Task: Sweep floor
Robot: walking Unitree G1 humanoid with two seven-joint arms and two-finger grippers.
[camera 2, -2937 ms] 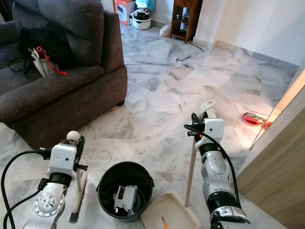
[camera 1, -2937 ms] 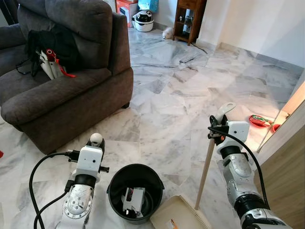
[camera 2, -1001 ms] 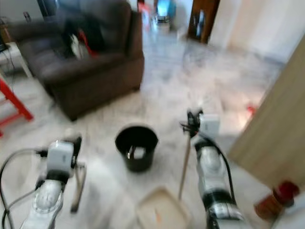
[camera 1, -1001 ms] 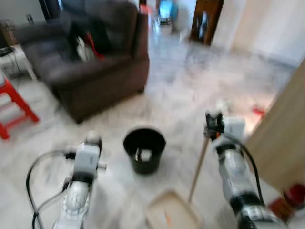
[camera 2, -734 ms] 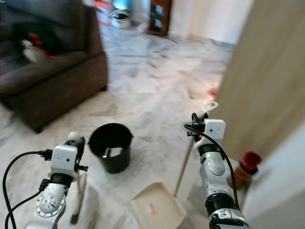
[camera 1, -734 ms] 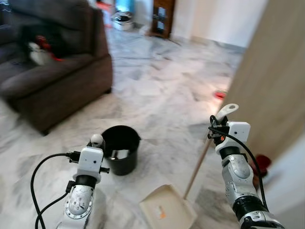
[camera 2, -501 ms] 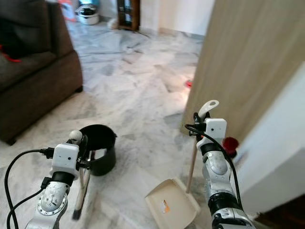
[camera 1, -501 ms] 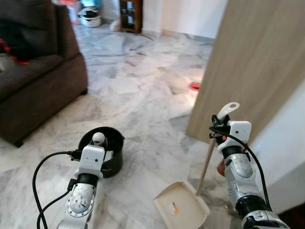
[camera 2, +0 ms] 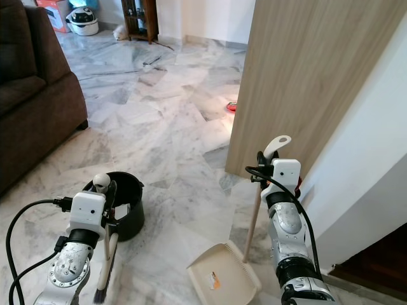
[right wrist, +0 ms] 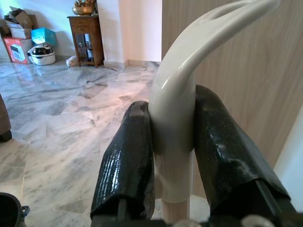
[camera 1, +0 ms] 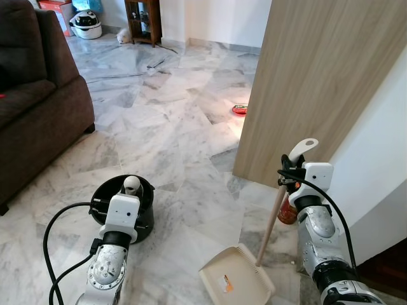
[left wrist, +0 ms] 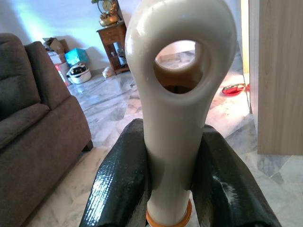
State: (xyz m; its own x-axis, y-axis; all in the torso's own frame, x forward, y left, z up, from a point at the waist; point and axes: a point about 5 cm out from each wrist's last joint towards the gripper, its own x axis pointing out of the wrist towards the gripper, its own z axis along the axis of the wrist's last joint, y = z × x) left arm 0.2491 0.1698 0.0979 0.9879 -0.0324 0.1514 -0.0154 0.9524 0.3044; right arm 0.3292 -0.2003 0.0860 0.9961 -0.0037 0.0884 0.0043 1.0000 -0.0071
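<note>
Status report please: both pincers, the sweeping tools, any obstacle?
Left pincer shut on cream brush handle. Right pincer shut on wooden-handled cream dustpan. Black bucket beside left arm; wooden panel ahead right.

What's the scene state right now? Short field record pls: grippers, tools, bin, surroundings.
left gripper: shut on the brush handle
brush: upright, bristles near the marble floor
right gripper: shut on the dustpan handle
dustpan: cream pan low at the floor on a wooden pole
bucket: black, on the floor in front of the left arm
sofa: dark, far left
wood panel: ahead on the right
small red item: on the floor past the panel
</note>
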